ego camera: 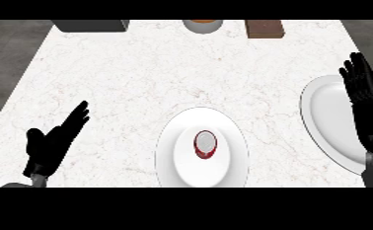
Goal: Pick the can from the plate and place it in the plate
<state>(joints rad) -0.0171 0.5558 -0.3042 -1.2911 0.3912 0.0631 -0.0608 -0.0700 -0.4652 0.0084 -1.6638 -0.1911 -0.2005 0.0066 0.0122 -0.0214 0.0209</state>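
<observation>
The white counter (131, 86) carries two plates: the middle plate (218, 170), close to the near edge, and the right plate (328, 110), which is cut by the right edge of the view. Our right hand (360, 91) shows at that edge, in front of the right plate, with fingers straight and up, holding nothing. Our left hand (51, 142) is low at the left, also flat and released, well apart from both plates. The can (205, 144), red with a pale top, stands upright about in the centre of the middle plate, and no hand touches it. We judge that the picking is not yet begun, so the step in hand is the reach. The right hand is the nearer one to the right plate, so we would use it. We would come to the can from its right side, thumb on one side and fingers on the other, and close only when the can is between them. An upright can may tip if a finger strikes it first, so the approach should be level and slow. Then we lift it clear of the rim before carrying it to the right plate. Along the far edge we see a grey box (91, 25), a brown block (264, 28) and a bowl (202, 25); none of them lies in this path.
</observation>
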